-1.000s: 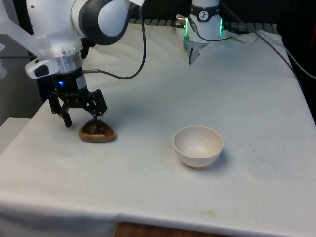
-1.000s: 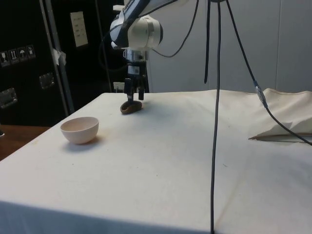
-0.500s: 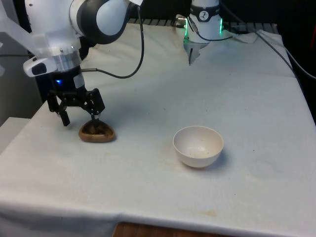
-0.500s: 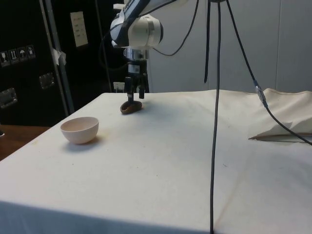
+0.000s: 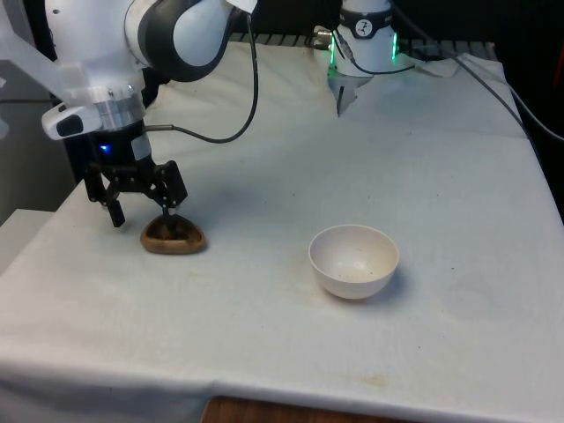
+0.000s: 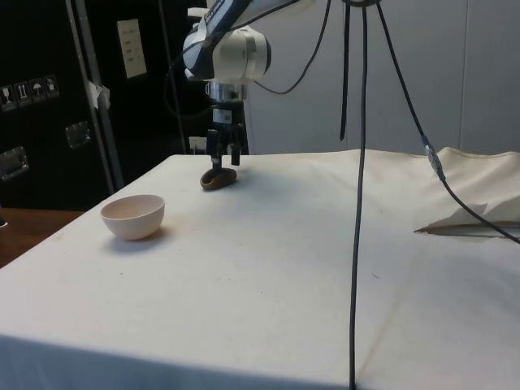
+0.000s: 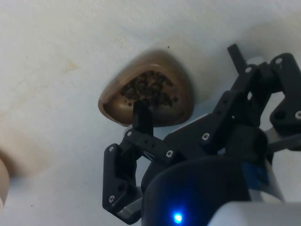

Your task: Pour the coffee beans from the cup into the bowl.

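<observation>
While your gripper (image 5: 141, 211) hangs wide open just above the brown cup (image 5: 173, 235) of coffee beans (image 7: 148, 89), gripping nothing, one fingertip (image 7: 141, 112) sits over the cup's rim. You have the cup on the white cloth (image 5: 397, 159) toward the front view's left, well apart from the white bowl (image 5: 353, 261)

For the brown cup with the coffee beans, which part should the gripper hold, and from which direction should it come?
Grip the rim of the brown cup, coming straight down from above. The cup is low, wide and open upward with coffee beans inside, so its sides offer little height to pinch. One finger inside and one outside the wall seems best. The gripper hangs open just above it, and the white bowl stands apart.
</observation>
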Robot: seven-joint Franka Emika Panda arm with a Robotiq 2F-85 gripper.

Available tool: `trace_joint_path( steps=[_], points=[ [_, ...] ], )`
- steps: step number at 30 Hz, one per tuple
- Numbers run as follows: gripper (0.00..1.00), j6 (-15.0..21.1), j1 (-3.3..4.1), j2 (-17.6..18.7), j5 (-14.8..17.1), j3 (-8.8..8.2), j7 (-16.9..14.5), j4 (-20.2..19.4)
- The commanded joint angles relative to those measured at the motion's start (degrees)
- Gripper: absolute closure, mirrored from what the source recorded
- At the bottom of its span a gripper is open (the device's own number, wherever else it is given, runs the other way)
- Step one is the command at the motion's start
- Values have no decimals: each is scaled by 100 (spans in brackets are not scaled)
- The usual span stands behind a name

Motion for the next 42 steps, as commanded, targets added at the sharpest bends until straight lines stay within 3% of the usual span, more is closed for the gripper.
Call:
trace_joint_path(
  steps=[1,20,21,22,25,30,31,32,36,42],
  points=[
    [0,-57,-23,34,6,11,40,57],
    [2,-6,6,11,11,-6,80,6],
    [6,-6,6,11,11,-6,86,6],
    [17,-6,6,11,11,-6,86,6],
    [37,0,6,11,11,-6,86,6],
    [64,0,0,6,11,0,63,0],
    [64,0,6,11,11,-6,92,6],
    [75,0,6,11,11,-6,92,0],
    [97,0,6,11,11,-6,92,0],
    [100,0,6,6,11,0,86,0]
  ],
)
